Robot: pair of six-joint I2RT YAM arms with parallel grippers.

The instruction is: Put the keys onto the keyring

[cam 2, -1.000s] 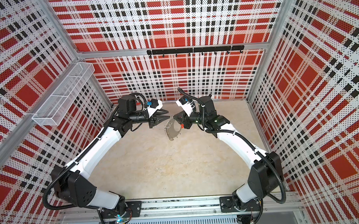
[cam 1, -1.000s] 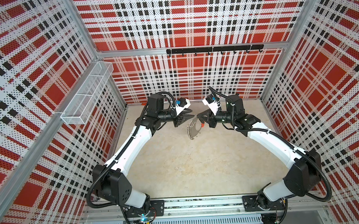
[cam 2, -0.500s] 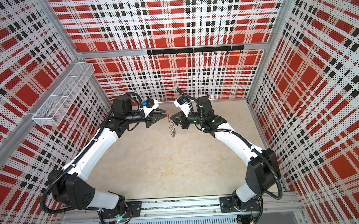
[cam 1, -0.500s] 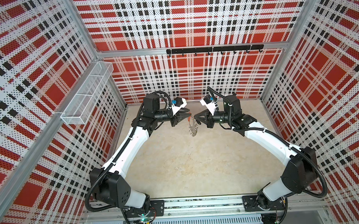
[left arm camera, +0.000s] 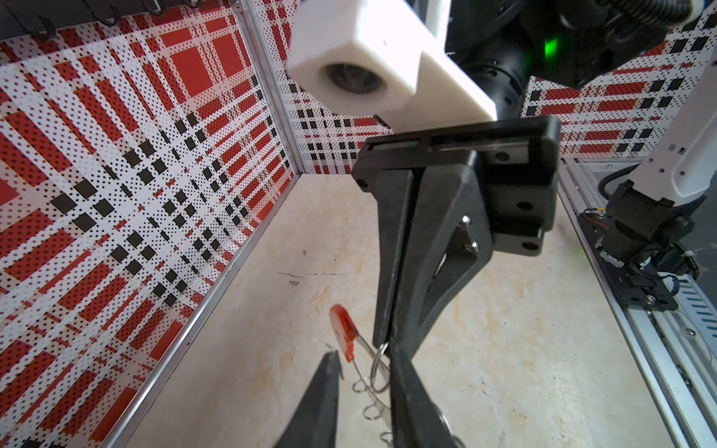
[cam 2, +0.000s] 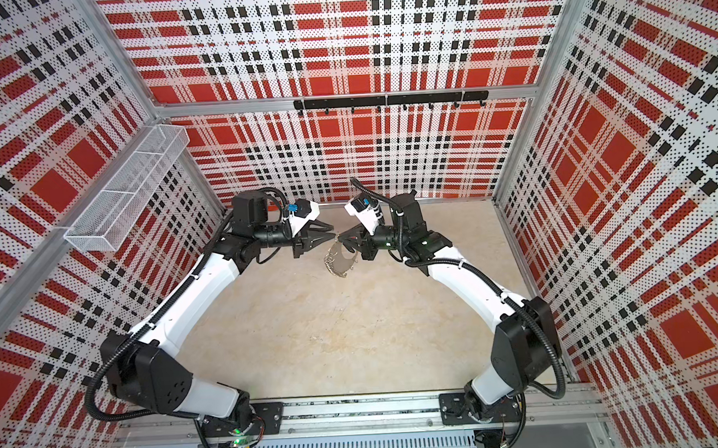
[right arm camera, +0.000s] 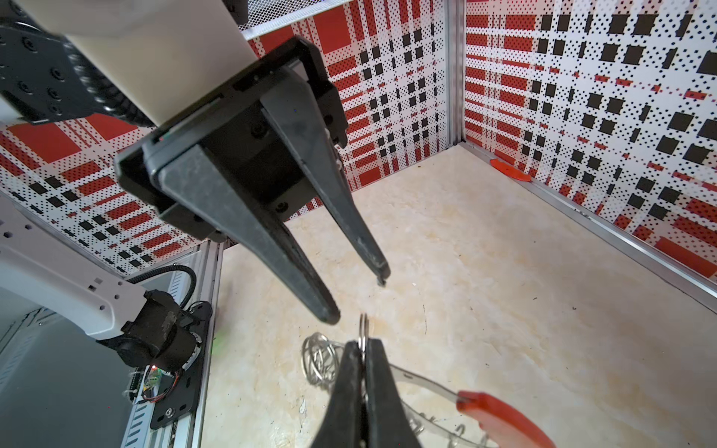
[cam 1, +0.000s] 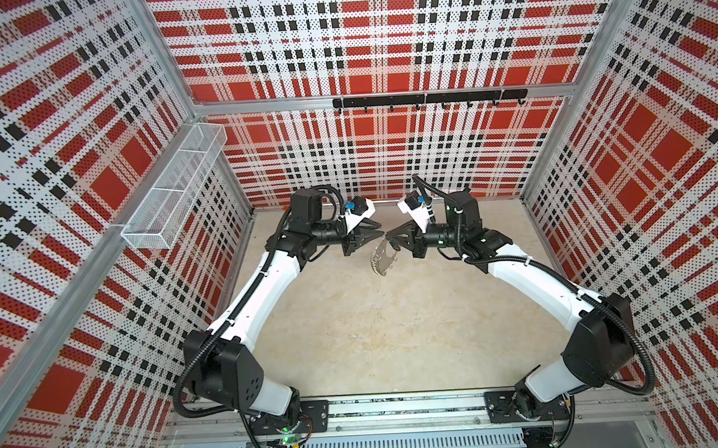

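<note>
Above the tabletop (cam 1: 395, 335), the keyring (cam 1: 381, 258) hangs from the clenched right tool (cam 1: 388, 235); the left tool (cam 1: 381, 228) gapes empty alongside.

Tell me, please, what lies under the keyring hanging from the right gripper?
Only bare tabletop shows beneath the keyring, which hangs from the shut right gripper. Nothing else rests there. That gripper covers part of the hoop.

The walls (cam 1: 383, 45) wear a red, white and black plaid, dotted with perforations. The table (cam 1: 374, 336) is cream, marbled with tan. The keyring (right arm camera: 426, 384) is grey metal with a red sleeve (right arm camera: 504, 421).
</note>
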